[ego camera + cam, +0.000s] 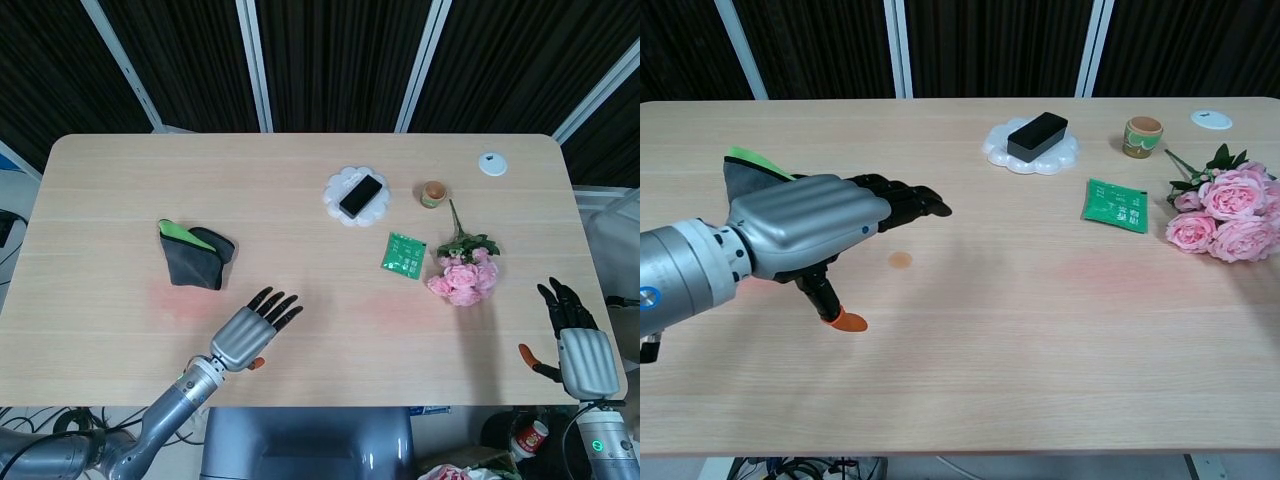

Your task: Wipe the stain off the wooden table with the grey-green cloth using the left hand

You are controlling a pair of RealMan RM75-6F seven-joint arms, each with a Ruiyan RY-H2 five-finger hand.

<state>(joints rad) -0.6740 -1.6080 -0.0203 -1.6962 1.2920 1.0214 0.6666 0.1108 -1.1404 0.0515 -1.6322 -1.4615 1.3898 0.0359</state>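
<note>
The grey-green cloth (194,258) lies folded on the left of the wooden table (300,190), a bright green layer showing at its far edge; in the chest view the cloth (748,171) is mostly hidden behind my left hand. A small brown stain (900,260) marks the wood to the right of the cloth. My left hand (252,332) (815,227) hovers flat over the table near the front edge, fingers stretched out and apart, holding nothing, in front and to the right of the cloth. My right hand (578,345) hovers over the table's front right corner, fingers extended, empty.
A white flower-shaped dish (357,197) holds a black block. A small cup (433,193), a green packet (403,252), a pink rose bouquet (465,273) and a white disc (492,163) lie on the right half.
</note>
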